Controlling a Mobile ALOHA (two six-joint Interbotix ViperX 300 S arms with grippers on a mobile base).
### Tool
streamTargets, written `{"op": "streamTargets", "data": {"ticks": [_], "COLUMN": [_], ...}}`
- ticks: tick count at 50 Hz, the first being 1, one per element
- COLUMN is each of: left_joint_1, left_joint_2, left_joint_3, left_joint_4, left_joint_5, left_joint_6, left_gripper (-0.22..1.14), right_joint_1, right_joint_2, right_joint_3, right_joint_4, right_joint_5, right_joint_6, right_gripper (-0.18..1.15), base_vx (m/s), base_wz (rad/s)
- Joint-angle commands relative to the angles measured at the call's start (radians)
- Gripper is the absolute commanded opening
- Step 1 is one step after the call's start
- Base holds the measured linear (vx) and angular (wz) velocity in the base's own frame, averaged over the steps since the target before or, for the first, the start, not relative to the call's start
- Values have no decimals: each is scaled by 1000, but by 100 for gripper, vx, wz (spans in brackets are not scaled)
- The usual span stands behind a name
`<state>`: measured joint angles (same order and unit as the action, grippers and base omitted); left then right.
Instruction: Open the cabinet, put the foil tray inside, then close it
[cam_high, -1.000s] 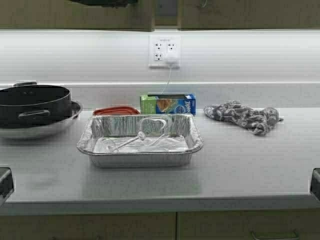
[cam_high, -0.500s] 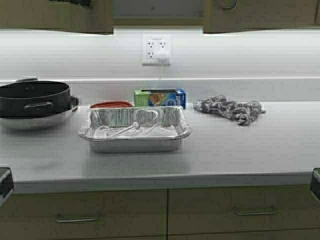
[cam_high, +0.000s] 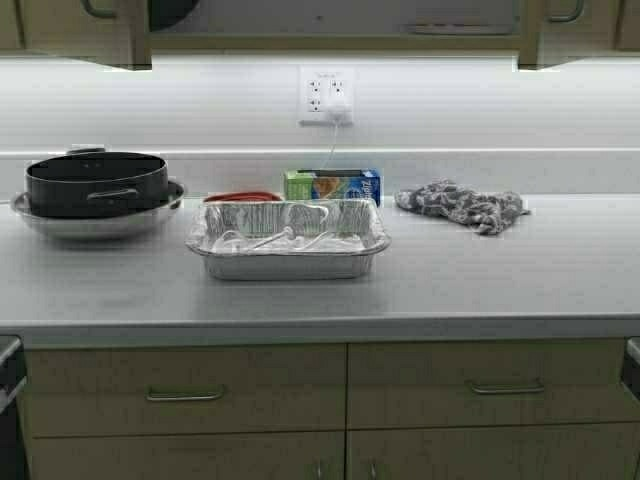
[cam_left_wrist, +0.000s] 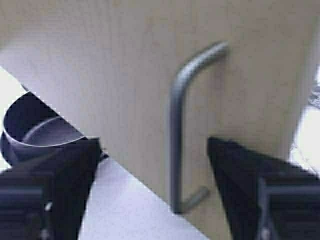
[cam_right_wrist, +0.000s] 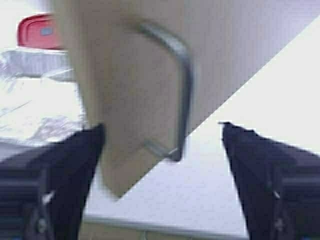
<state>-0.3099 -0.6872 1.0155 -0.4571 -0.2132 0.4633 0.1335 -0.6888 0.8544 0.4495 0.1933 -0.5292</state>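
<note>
Left end effector (cam_left_wrist: 152, 165) is up at the left door of the cabinet (cam_high: 75, 30): fingers (cam_left_wrist: 65, 170) spread wide, the door's metal handle (cam_left_wrist: 182, 125) between them but touching neither. Below the door edge the left wrist view shows the black pot (cam_left_wrist: 35, 125)

On the table (cam_high: 450, 290), leftmost: black pot (cam_high: 97, 182) sitting inside a steel bowl (cam_high: 95, 218). Just right of it the foil tray (cam_high: 288, 240), flat on the table, roughly centre, a whisk-like utensil (cam_high: 265, 240) lying in it. Red lid (cam_high: 243, 197) just behind the tray's left rear corner, green-blue box (cam_high: 332, 186) behind its right rear, against the backsplash. White wall outlet (cam_high: 327, 95) above the box with a plug in it and a cord dropping down. Grey crumpled cloth (cam_high: 462, 205) right of the tray, apart from it

Base cabinet drawers (cam_high: 345, 385) under the table

Right end effector (cam_right_wrist: 162, 145) at the right cabinet door (cam_high: 580, 30): fingers (cam_right_wrist: 255, 165) spread, the handle (cam_right_wrist: 175, 85) in the gap between them, no contact visible. Right wrist view also catches the tray (cam_right_wrist: 35, 95) and red lid (cam_right_wrist: 40, 32) past the door edge. Both cabinet doors show only their lower edges in the high view
</note>
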Motion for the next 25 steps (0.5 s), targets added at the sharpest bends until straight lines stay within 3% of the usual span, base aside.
{"op": "streamTargets", "data": {"ticks": [1,6,14,20,25], "left_joint_1": [-15,-64,-232,-356,-414], "left_joint_2": [-21,-44,-18,77,190], "left_joint_3": [-29,-48,-84,-118,-156], "left_joint_4": [5,5,5,5,5], "left_joint_5": [84,190,202,106,18], "left_joint_6": [-9,-20,-18,-23,-23], "left_gripper": [97,97,89,52,4], "right_joint_1": [-14,28,256,371,382], "right_joint_2": [-75,-115,-75,38,161], "right_joint_3": [-12,-14,-23,-29,-38], "right_joint_4": [-9,-3,-9,-9,-6], "right_joint_5": [140,199,100,-94,-215], "right_joint_6": [20,49,51,58,72], "right_gripper": [101,101,99,85,55], "base_vx": [-12,-11,-7,-4,-3], "base_wz": [5,4,5,4,5]}}
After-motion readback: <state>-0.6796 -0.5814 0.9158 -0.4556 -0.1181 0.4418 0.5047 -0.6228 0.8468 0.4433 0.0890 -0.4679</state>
